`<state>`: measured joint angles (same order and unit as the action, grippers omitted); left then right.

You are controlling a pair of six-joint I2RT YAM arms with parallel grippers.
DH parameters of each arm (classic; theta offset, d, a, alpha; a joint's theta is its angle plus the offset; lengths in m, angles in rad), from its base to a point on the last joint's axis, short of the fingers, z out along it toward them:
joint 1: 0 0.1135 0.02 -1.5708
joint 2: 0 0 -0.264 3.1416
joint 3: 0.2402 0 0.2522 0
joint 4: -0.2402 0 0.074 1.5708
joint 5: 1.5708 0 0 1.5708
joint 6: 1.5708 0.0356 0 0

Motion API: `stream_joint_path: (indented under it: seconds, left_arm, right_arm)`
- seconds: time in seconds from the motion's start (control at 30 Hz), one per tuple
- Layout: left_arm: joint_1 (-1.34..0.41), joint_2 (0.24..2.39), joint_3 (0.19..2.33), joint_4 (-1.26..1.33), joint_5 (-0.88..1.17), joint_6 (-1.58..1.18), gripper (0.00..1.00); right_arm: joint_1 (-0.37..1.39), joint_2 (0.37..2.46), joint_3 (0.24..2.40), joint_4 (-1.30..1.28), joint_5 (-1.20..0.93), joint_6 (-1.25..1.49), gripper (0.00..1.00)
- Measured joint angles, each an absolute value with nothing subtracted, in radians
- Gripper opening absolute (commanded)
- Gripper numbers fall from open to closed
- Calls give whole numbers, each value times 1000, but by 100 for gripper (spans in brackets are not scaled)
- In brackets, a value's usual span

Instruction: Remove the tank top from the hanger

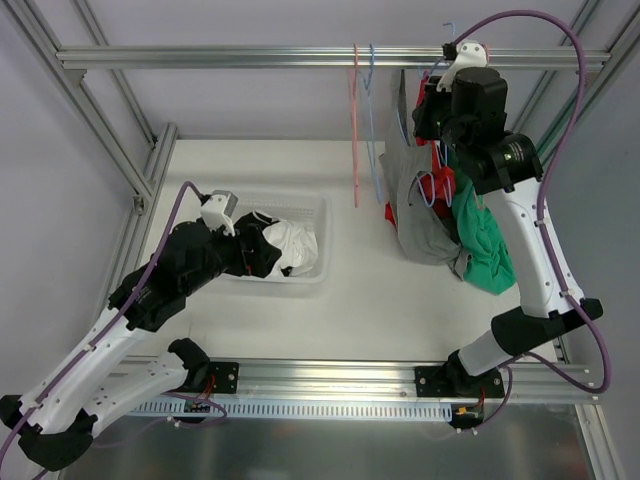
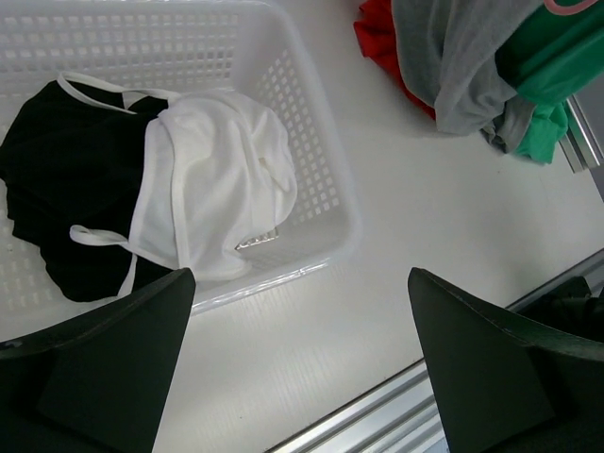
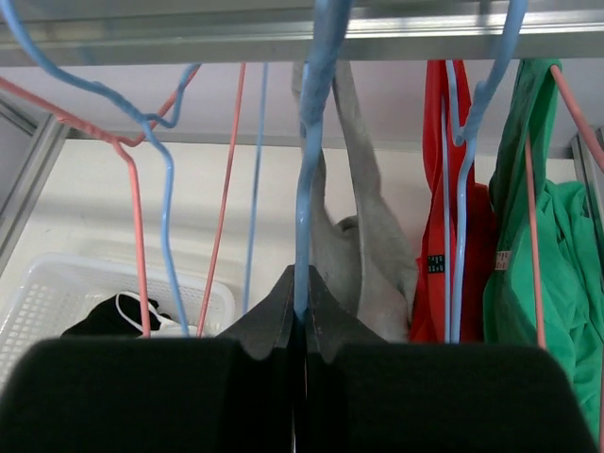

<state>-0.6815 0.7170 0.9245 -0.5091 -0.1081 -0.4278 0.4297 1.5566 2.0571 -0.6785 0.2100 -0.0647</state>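
Note:
A grey tank top hangs on a blue hanger from the top rail; it also shows in the right wrist view. My right gripper is shut on the blue hanger's wire just below the rail, next to the grey strap. My left gripper is open and empty, well above the white basket. The basket holds a black top and a white top.
Red and green garments hang on other hangers right of the grey one. Empty pink and blue hangers hang on the rail to the left. The aluminium frame rail runs across the back.

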Motion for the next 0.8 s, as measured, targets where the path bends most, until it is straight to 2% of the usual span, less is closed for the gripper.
stream_joint_path:
  seconds: [0.2,0.37,0.53,0.7,0.8]
  left_arm:
    - [-731,758,1002,-517,-62,-412,99]
    - [-859,831,1163,-495,-53,-365,99]
    - [-1011,1012,1400,-421,-41,-287,99]
    - [-1069,1253,1605,-350,-6,-236,99]
    - [-1075,1393,1707,-327,24,-233,93]
  right_arm:
    - [429,1439,1927,-659,155,-54,0]
    - [430,1200,1666,-647,87,-52,0]
    - [430,895,1473,-743,23,-55,1]
    - [430,669,1480,-929,-56,-65,0]
    - [430,604,1541,-1048,-81,-72,0]
